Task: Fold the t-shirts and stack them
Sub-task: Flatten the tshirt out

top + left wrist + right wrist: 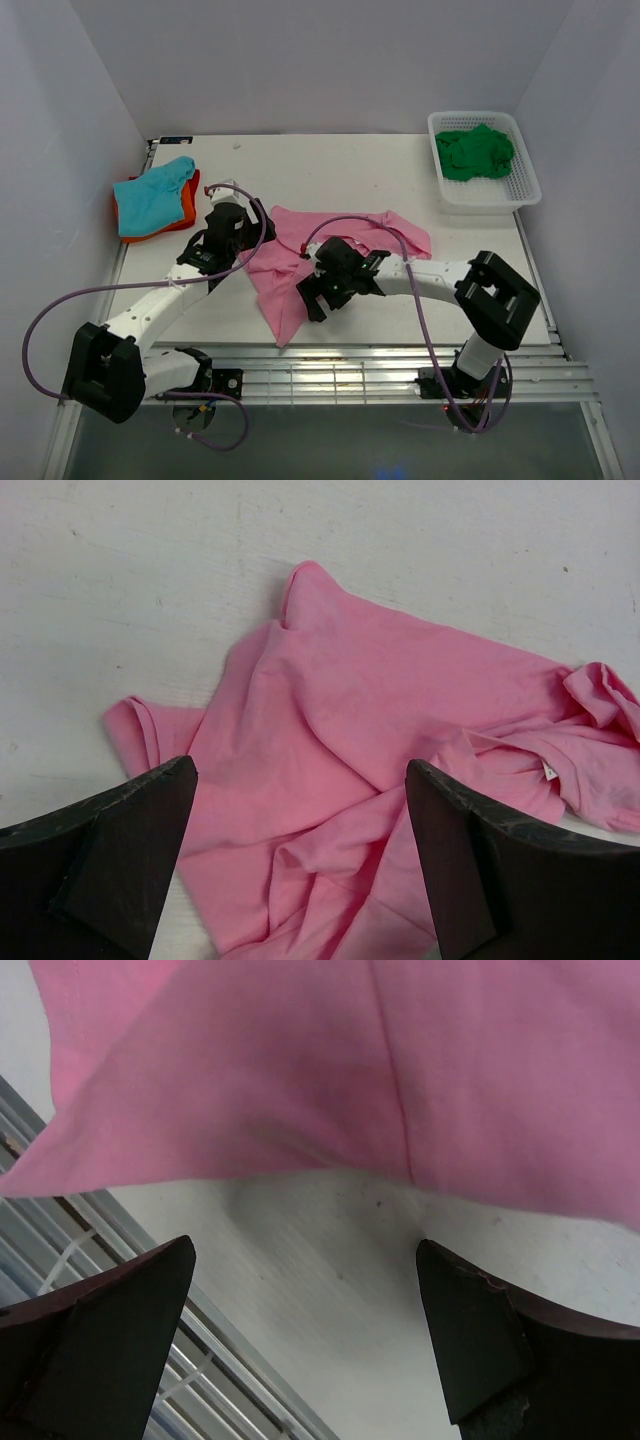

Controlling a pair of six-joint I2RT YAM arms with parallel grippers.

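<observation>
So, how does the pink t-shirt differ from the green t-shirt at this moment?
The pink t-shirt lies on the bare table, about in its middle; the green t-shirt sits inside the white basket at the far right corner. The pink one is spread out loosely, with creases, and covers more area; the green one is bunched into a compact heap. What they share: neither is folded yet.

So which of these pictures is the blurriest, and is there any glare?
Right wrist view: blurriest, the pink t-shirt soft and close, a faint shadow under its edge; left wrist view: its folds sharp; top view: even light, no glare.
</observation>
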